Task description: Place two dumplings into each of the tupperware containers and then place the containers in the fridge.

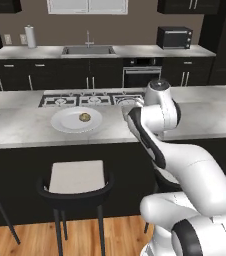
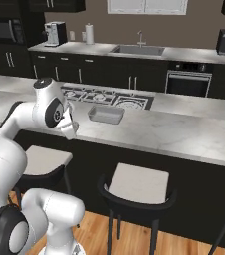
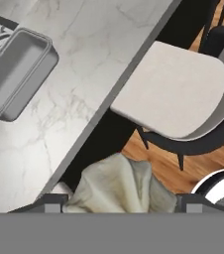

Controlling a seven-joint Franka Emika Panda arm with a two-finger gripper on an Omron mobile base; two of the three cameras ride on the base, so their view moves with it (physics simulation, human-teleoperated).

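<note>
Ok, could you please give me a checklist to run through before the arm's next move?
1. Held dumpling sits between the tips of the gripper: ok.
2. Grey container upright and empty on the counter: ok.
3. Gripper lined up over the container: not ok, the container lies off to one side.
4. Small golden-brown item waiting on the white plate: ok.

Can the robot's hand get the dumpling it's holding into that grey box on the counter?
Probably yes. The gripper holds a dumpling, and the grey container sits open-topped on bare counter nearby, nothing between them.
</note>
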